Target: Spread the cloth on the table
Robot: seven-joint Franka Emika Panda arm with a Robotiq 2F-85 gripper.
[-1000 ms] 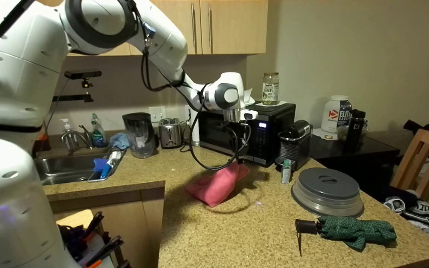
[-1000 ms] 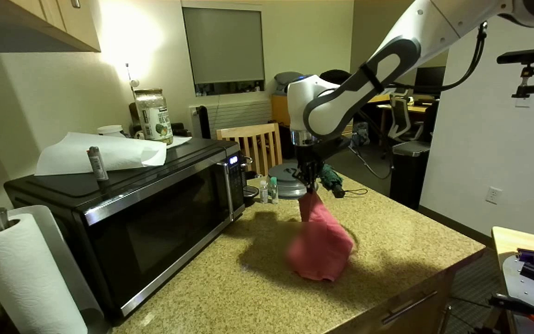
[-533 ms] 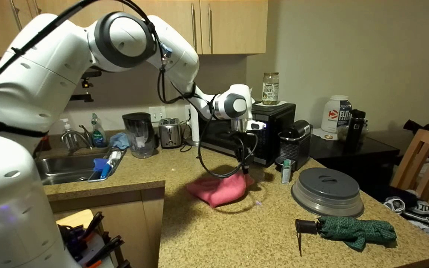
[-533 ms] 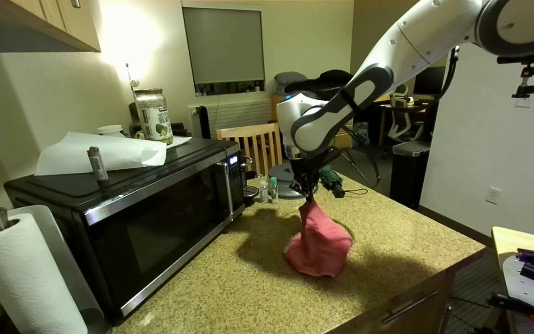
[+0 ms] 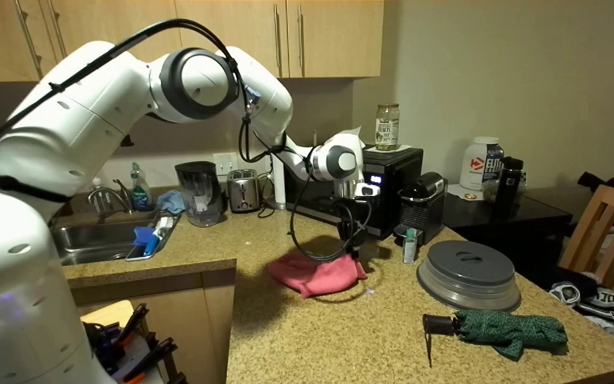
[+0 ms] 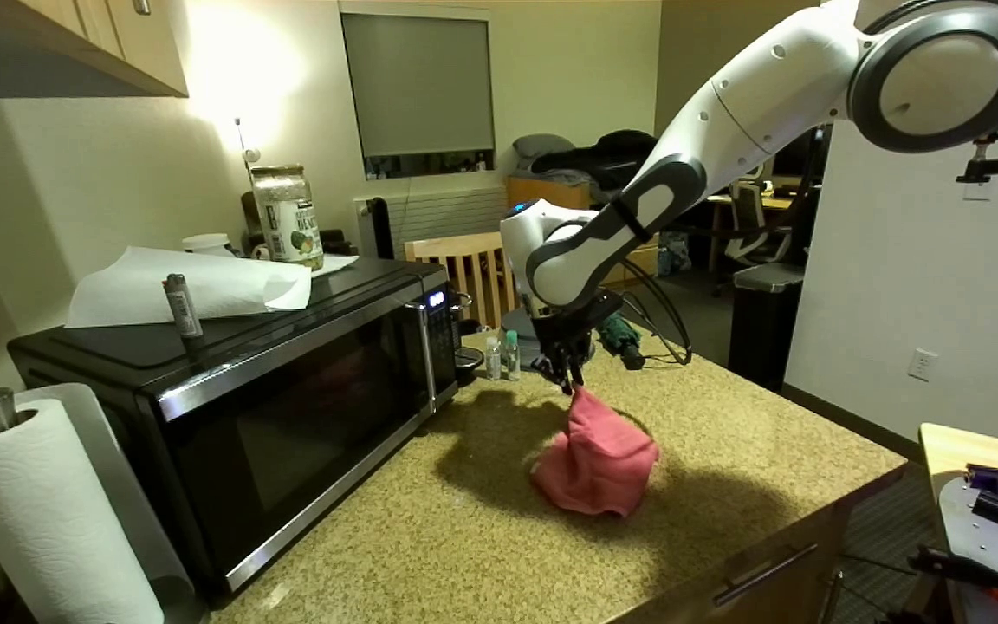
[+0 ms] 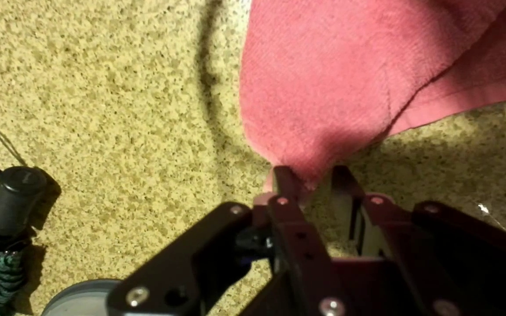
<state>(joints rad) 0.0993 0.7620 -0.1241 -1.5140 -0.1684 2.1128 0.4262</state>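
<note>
1. My Robotiq gripper (image 7: 312,173) points down, low over the speckled granite-look countertop (image 5: 307,346). In the wrist view I see its fingertips parted by a narrow gap, with countertop showing through.
2. The pink-red terry cloth (image 6: 599,459) lies just below the fingertips. In an exterior view one corner peaks up toward them; the rest sits bunched on the countertop.
3. In my wrist view one finger (image 7: 284,177) overlaps that corner, pink showing on both sides of it. They still touch. Ahead of the fingertips the cloth widens, one layer folded over another.
4. In an exterior view I have the folded green umbrella (image 5: 509,326) right of the gripper and nearer the camera, well apart from it.
5. The gray domed plate cover (image 5: 469,274) is also to the gripper's right there, with a small green-capped bottle (image 5: 410,248) between the two.
6. The black microwave (image 6: 308,407) stands left of the tool in an exterior view.
7. The pod coffee machine (image 5: 421,205) is near the tool, behind it and to its right in an exterior view.
</note>
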